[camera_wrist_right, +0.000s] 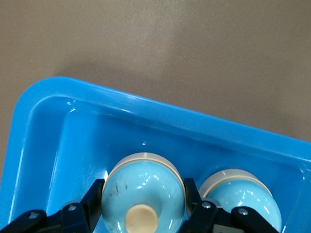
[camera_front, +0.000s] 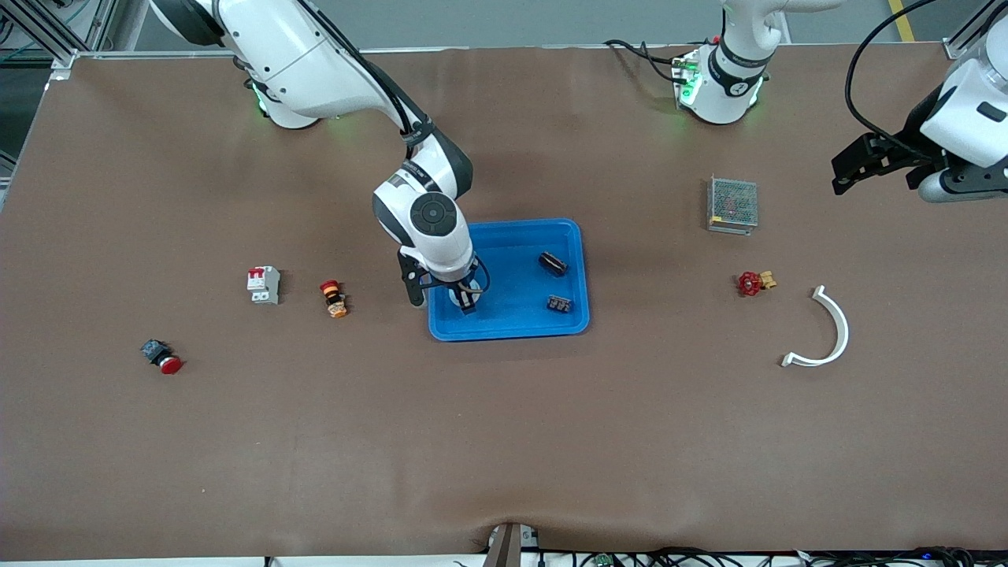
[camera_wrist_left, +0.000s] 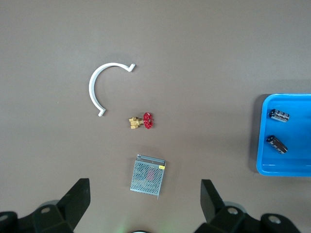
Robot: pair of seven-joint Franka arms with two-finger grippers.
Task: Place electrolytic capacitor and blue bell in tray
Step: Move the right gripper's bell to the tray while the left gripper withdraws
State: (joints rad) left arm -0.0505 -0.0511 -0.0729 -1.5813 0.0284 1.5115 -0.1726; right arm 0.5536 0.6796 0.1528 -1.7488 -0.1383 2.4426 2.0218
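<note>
The bright-blue tray (camera_front: 520,319) lies mid-table. My right gripper (camera_front: 455,299) is down inside the tray's end toward the right arm, shut on the light-blue bell (camera_wrist_right: 143,194), which has a cream button on top. The black fingers (camera_wrist_right: 92,204) press both its sides. A second light-blue dome (camera_wrist_right: 240,196) shows right beside it. A black cylindrical capacitor (camera_front: 553,264) and a small dark part (camera_front: 560,303) lie in the tray's other end; both also show in the left wrist view, the capacitor (camera_wrist_left: 276,144) and the part (camera_wrist_left: 279,115). My left gripper (camera_front: 874,177) waits open and empty, high above the table's left-arm end.
A metal mesh box (camera_front: 732,205), a red-handled brass valve (camera_front: 754,282) and a white curved strip (camera_front: 827,331) lie toward the left arm's end. A white breaker (camera_front: 264,284), an orange-red part (camera_front: 334,298) and a red push button (camera_front: 162,357) lie toward the right arm's end.
</note>
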